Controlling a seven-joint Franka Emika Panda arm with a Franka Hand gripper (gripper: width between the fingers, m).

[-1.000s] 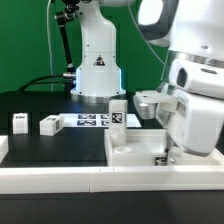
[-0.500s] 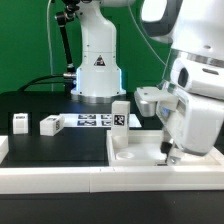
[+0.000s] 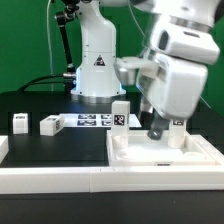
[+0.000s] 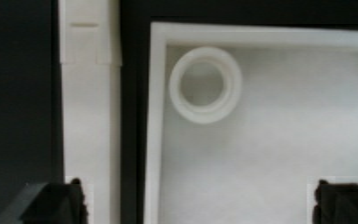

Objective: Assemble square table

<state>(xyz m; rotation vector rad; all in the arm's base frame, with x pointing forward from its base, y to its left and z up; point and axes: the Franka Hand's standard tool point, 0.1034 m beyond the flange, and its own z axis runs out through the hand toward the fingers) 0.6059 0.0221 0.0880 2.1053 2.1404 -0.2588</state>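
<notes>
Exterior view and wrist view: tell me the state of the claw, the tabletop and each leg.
claw: open, empty, over the tabletop.
tabletop: flat, rim up; its socket is empty.
leg beside the claw: upright, not gripped.
leg by the tabletop's far edge: upright.
leftmost leg: loose on the black surface.
second leg from the left: loose, unattached.

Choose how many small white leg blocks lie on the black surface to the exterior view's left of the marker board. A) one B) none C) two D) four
C: one leg block and a second leg block lie there, apart from each other, left of the marker board.
</notes>
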